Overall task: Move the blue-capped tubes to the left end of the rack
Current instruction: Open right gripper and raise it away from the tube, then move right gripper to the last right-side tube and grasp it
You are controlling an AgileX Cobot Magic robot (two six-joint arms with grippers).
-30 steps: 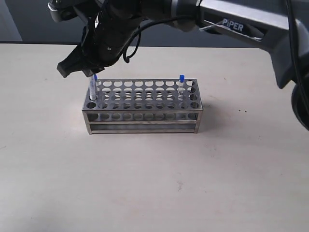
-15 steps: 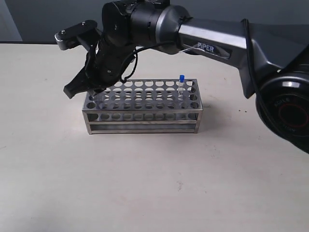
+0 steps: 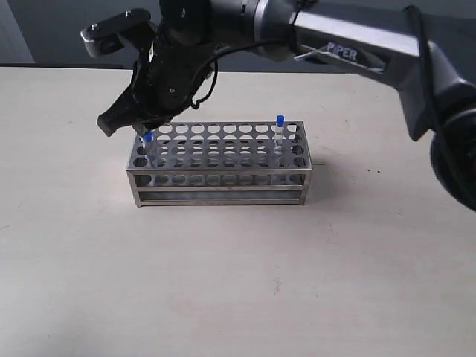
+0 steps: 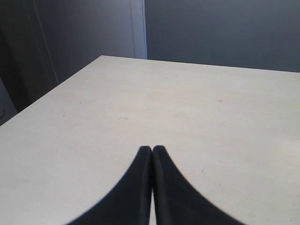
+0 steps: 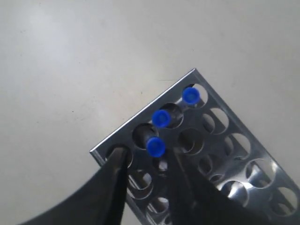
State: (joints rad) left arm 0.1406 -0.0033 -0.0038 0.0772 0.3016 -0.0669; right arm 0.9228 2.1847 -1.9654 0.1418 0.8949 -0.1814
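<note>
Left end effector (image 4: 151,150): tips pressed together, holding nothing, over the counter (image 4: 140,93). Rack (image 3: 223,178), mid-frame in the exterior view, long axis running left to right: three blue-capped tubes (image 5: 161,118) stand upright, caps up, in its left-end holes, with the right end effector (image 5: 146,151) just above, jaws parted and clear on either side of the nearest cap. Fourth tube (image 3: 280,126): upright at the rack's far right end, judged the one move left.
</note>
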